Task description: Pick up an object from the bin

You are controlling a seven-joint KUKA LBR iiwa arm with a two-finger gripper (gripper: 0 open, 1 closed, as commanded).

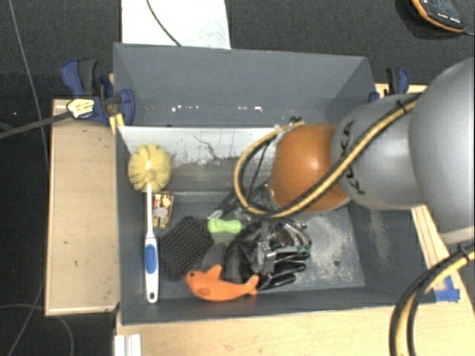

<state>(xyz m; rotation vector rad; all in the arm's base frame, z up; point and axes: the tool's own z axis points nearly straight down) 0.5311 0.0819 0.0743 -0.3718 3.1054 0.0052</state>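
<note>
My gripper (282, 252) is low in the bin's middle, its metal body showing just under the arm. Directly below it lies a dark black object (241, 262), partly hidden. An orange fish-shaped toy (220, 285) lies along the front wall, just left of and below the gripper. A small green piece (223, 225) rests to the gripper's upper left, beside a black mesh pad (183, 245).
A dish brush with a yellow head (150, 167) and a white and blue handle (151, 258) lies along the left wall. A small printed card (162, 208) sits beside it. The arm with its cables covers the bin's right half.
</note>
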